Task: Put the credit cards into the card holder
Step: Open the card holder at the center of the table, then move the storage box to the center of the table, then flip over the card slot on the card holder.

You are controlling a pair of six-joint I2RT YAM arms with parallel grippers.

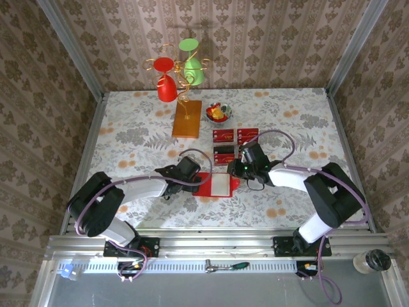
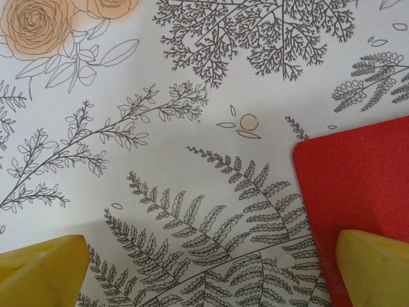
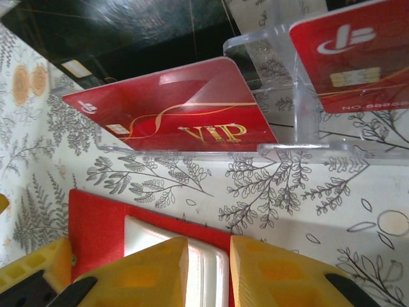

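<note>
We find the left gripper point(image 1: 190, 174) at the left edge of the flat glossy red folding card holder point(image 1: 217, 184), which lies opened on the white floral tablecloth point(image 1: 128, 134) with its pale inside facing up. In the left wrist view this gripper point(image 2: 208, 275) is spread fully wide and grips nothing. One yellow fingertip point(image 2: 41, 272) is over bare cloth. The other is over the red corner of the holder point(image 2: 358, 185), and we cannot tell whether it touches. Just behind the holder, the small flat red credit cards point(image 1: 233, 144) with gold "VIP" lettering sit in a clear plastic tray point(image 3: 313, 150). The right wrist view shows one card point(image 3: 185, 118) leaning in it and a second card to its right. The right gripper point(image 1: 241, 170) is at the holder's right edge. In its wrist view the jaws stand narrowly apart, with the holder's pale panel showing in the gap. We cannot tell whether they clamp it.
</note>
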